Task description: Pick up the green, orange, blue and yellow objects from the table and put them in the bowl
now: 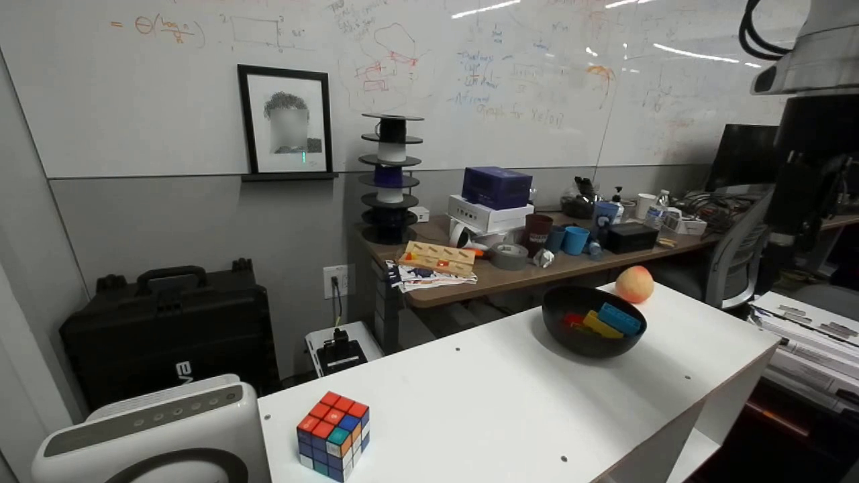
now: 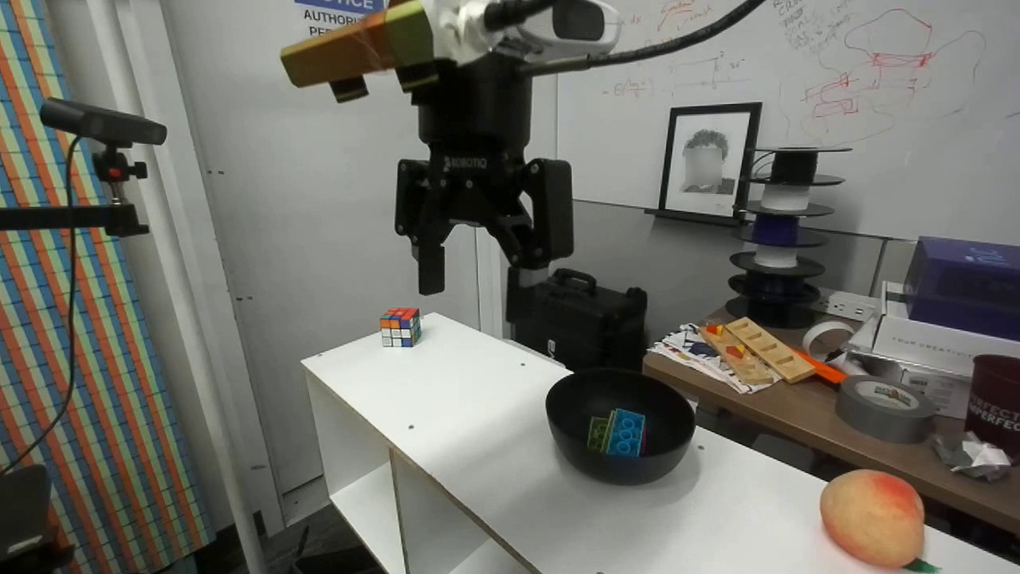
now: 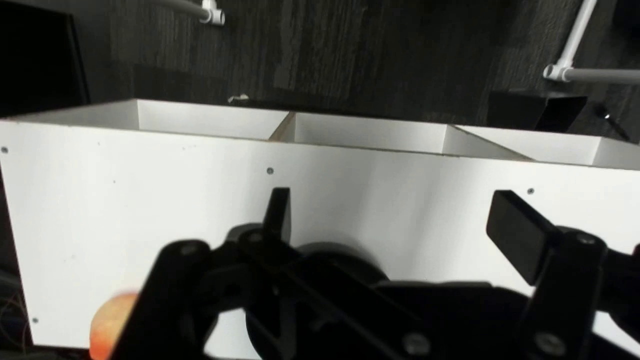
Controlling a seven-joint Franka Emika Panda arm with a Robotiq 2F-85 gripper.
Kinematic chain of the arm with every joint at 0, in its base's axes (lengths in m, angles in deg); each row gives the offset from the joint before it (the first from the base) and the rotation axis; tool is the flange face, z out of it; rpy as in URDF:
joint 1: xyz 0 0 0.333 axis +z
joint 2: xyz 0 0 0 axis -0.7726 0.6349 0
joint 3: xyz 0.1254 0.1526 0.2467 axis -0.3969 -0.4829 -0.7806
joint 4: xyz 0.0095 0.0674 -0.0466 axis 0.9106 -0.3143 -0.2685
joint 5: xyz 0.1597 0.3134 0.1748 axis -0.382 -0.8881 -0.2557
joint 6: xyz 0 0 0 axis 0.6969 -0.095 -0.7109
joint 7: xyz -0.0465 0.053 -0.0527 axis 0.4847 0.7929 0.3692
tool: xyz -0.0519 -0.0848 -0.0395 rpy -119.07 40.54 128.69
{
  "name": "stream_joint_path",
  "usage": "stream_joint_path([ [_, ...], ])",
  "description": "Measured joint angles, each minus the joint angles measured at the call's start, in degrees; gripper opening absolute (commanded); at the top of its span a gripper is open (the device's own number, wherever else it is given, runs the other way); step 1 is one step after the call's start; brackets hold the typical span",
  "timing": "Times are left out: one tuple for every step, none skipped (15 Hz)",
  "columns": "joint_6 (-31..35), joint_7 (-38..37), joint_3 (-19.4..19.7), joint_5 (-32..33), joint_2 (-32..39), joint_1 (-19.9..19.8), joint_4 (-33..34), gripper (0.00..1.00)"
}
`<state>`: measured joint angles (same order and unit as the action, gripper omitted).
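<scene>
Robotiq gripper [image 2: 476, 283] is high over white cubby shelf [image 2: 478, 399], pointing down, jaws spread wide; wrist view shows shelf top thru the gap btwn the fingers [image 3: 517, 240].

Black bowl [image 2: 629, 474] sits upright on shelf top, well below gripper; in wrist view it's partly blocked by gripper linkage. Task bricks [image 1: 619, 318] lie in it, so also well below gripper. Blue toy brick [image 2: 627, 433] is tilted, rings on its face visible, just beside yellow toy brick [image 1: 602, 325]. Red toy brick [image 1: 572, 320] is next to the yellow; red or orange shade, can't tell. In an exterior view there's a yellow-green pc [image 2: 597, 434] next to the blue; can't tell if that's a separate green one or the yellow from another angle.

Rubik's cube [image 2: 400, 328] is on shelf top, lower than gripper, near the shelf's end, well apart from bowl. Peach [image 2: 872, 518] also lower than gripper, on opp. side of bowl from cube; in wrist view it sits past one finger, partly hidden by it. Cube, bowl & peach show in both exterior views.

Bkgd, beyond gripper in an exterior view: framed portrait [image 2: 709, 159] against whiteboard [image 2: 613, 151], spool stack [image 2: 777, 230], black hard case [image 2: 594, 315], desk [image 2: 805, 402] w/ duct-tape roll [image 2: 887, 408] & purple box [image 2: 964, 287] on top of white box [image 2: 924, 335].
</scene>
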<state>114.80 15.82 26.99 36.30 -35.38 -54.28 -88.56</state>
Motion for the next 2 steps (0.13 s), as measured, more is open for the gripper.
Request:
stream_joint_path([
  [-0.65, 0.03, 0.29, -0.03, -0.20, 0.00, 0.03, 1.00],
  [-0.59, 0.03, 0.35, -0.02, -0.11, 0.00, -0.02, 1.00],
])
